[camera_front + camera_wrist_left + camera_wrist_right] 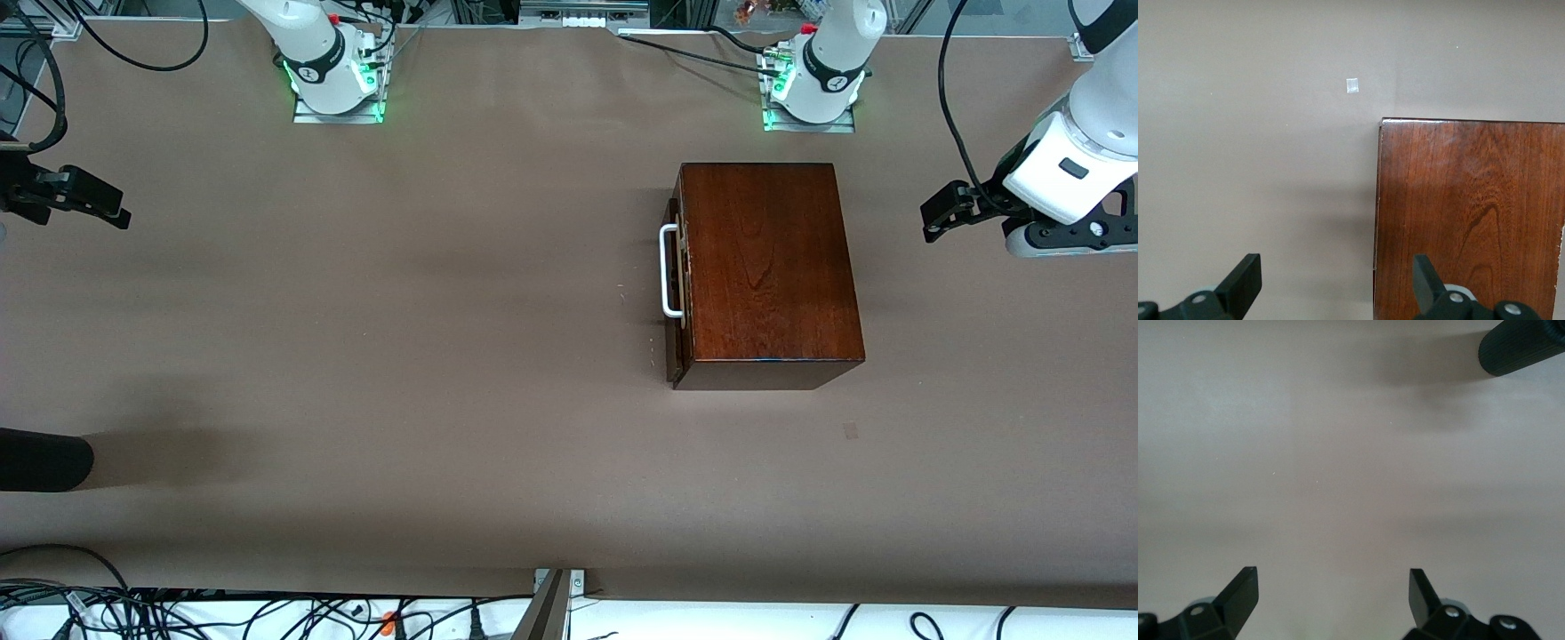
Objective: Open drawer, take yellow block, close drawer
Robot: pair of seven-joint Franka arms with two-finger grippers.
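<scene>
one dark wooden box [769, 267] on the worktop [356, 356], its one drawer [676, 293] apparently shut. two tools hover open and empty: left tool [1337, 283], right tool [1333, 597].

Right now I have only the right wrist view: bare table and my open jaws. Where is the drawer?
Observer: The drawer is shut, in a dark wooden box toward the left arm's end of the table.
Operator: Which way does its handle point?
Observer: The white handle points toward the right arm's end of the table.
Operator: And the other arm?
Observer: The left gripper hangs over the table beside the box, on the side away from the handle, jaws open.
</scene>
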